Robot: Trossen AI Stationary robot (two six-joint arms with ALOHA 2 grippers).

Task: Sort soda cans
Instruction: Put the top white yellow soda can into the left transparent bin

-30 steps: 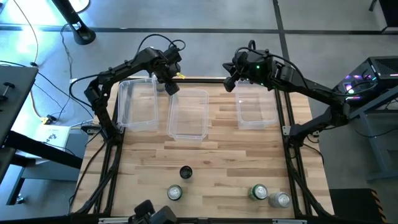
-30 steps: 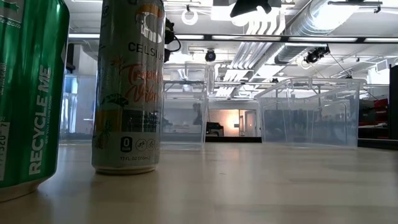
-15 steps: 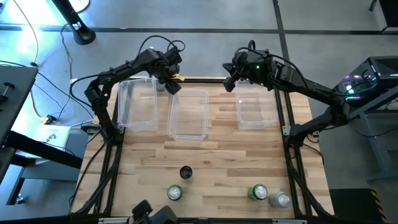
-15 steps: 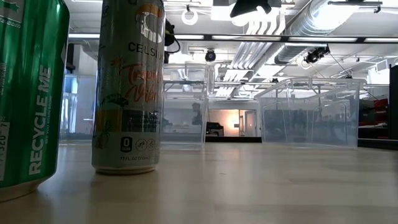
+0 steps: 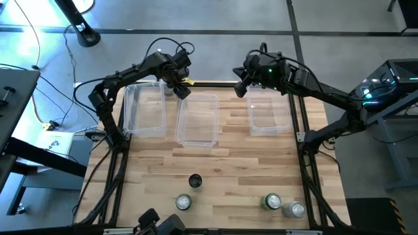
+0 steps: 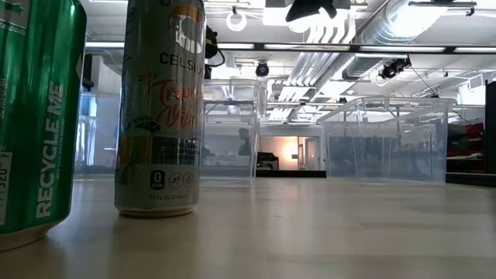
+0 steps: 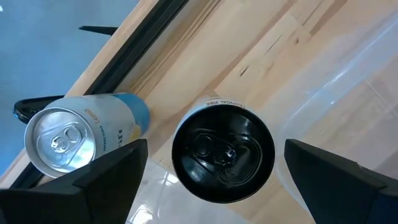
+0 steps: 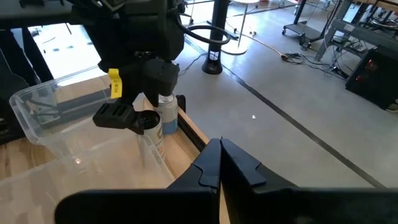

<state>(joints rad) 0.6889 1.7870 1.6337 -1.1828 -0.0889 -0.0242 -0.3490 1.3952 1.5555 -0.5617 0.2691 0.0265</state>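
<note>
The left gripper (image 7: pixel 211 168) hangs wide open over a pale can (image 7: pixel 222 154) with a black top, at the table's 11 o'clock. A pale silver-topped can (image 7: pixel 78 139) stands beside it. The right gripper (image 8: pixel 219 163), at 1 o'clock, is closed and empty.

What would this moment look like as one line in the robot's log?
left end effector: open over black-topped can | right end effector: shut, waiting | several cans unsorted

arms: two, dark, jointed | cables: black, looped | left gripper (image 8: pixel 134 118): black fingers, yellow tag | right arm: green light
</note>
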